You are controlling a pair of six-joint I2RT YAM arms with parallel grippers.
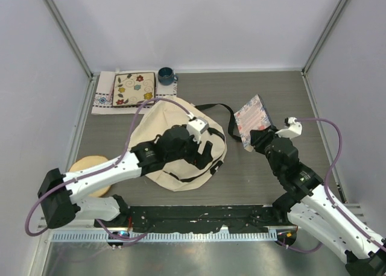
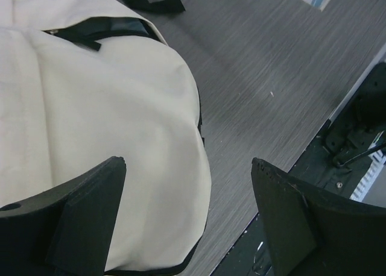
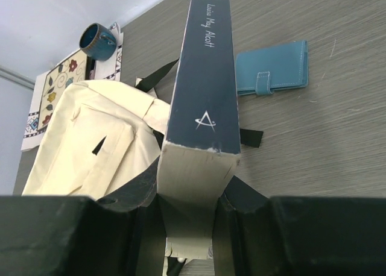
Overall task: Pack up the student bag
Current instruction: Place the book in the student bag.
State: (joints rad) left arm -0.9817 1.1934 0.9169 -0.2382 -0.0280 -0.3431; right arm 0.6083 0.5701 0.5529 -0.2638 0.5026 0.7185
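The student bag (image 1: pixel 172 122), a large cream fabric backpack with black straps, lies flat in the middle of the table. My left gripper (image 1: pixel 207 153) hovers over the bag's near right edge. In the left wrist view that gripper (image 2: pixel 188 164) is open wide, with the rounded edge of the bag (image 2: pixel 90 107) and bare table below its fingers. My right gripper (image 1: pixel 259 137) holds a book (image 1: pixel 253 119) to the right of the bag. The right wrist view shows the gripper (image 3: pixel 190 194) shut on the page block of the dark-blue-spined book (image 3: pixel 205 65), which is held up in the air, tilted.
A teal wallet (image 3: pixel 271 68) lies on the table beyond the book. At the back left, a blue cup (image 1: pixel 166 76) stands by a flower-patterned square (image 1: pixel 134 89) on a cloth. A tan round object (image 1: pixel 90 173) sits at the left edge. A black strap (image 1: pixel 214 107) trails from the bag.
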